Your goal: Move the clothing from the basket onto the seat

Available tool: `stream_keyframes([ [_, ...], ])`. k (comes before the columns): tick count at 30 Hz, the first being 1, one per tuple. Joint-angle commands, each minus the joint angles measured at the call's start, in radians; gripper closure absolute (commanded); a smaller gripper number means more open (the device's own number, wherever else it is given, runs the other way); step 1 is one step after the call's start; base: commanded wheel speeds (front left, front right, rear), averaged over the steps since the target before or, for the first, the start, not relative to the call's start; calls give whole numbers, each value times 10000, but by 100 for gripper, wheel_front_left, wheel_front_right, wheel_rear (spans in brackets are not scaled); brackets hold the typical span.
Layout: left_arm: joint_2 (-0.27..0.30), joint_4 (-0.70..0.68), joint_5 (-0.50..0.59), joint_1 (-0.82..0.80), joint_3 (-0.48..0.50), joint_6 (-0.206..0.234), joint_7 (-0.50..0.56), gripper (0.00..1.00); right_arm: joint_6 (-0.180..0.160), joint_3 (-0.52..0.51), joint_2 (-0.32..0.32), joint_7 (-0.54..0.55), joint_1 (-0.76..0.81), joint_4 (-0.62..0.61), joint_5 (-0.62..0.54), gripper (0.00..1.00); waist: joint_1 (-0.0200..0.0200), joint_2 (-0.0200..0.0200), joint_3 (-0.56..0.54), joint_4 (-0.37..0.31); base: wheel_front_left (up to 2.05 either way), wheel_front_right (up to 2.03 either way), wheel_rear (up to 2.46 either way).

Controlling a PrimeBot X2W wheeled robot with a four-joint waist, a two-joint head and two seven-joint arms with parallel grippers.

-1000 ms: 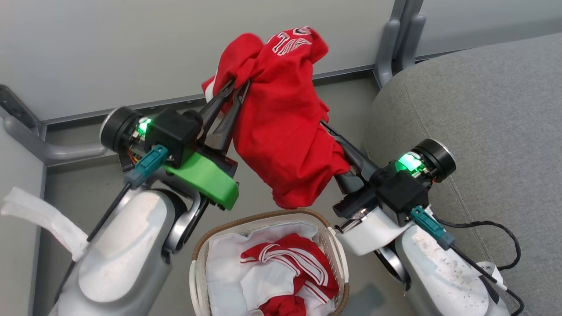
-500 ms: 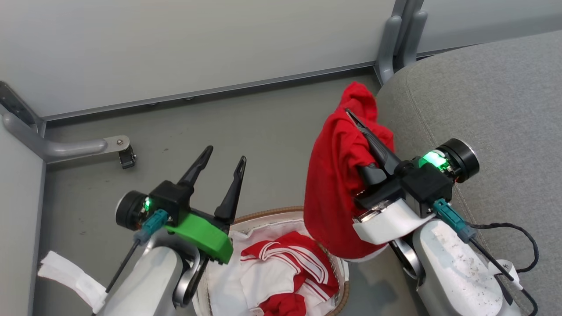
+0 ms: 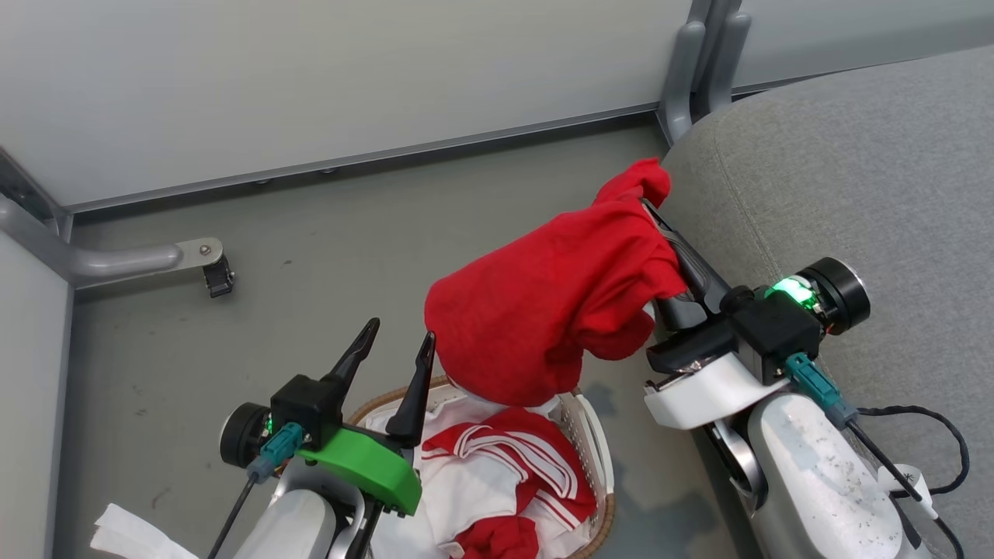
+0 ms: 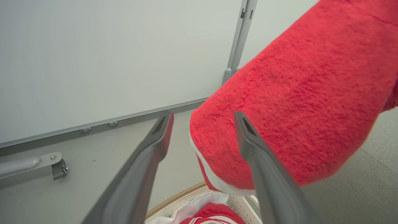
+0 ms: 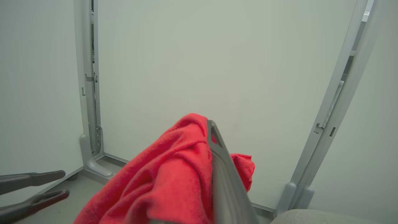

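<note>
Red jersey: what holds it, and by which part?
The right end effector is shut on the red jersey, pinching a bunched fold at its upper end; the left end effector is open, empty.

A grey floor (image 3: 349, 256) meets pale wall panels (image 3: 349, 70), with a castor (image 3: 219, 277) on a tubular leg (image 3: 116, 262) at left.

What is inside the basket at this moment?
In the basket, a red-and-white striped garment lies crumpled on the white liner. The jersey hanging from the right gripper covers the far rim, and the left gripper hides the left side; what lies there cannot be seen.
</note>
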Motion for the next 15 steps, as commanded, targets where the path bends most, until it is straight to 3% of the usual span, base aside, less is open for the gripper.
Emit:
stream_keyframes([
  [1,-70,-34,168,152,84,-66,-33,0,-12,-59,-37,-21,59,8,-83,100,0,0,21,-62,0,0,0],
  [8,-399,-157,611,402,330,-207,-22,0,-12,-571,-36,-21,220,-119,-144,100,0,0,147,-697,0,0,0],
  [15,-508,-223,947,410,488,-333,-22,0,-14,-1043,-29,-21,479,-199,-57,100,0,0,482,-2087,0,0,0],
])
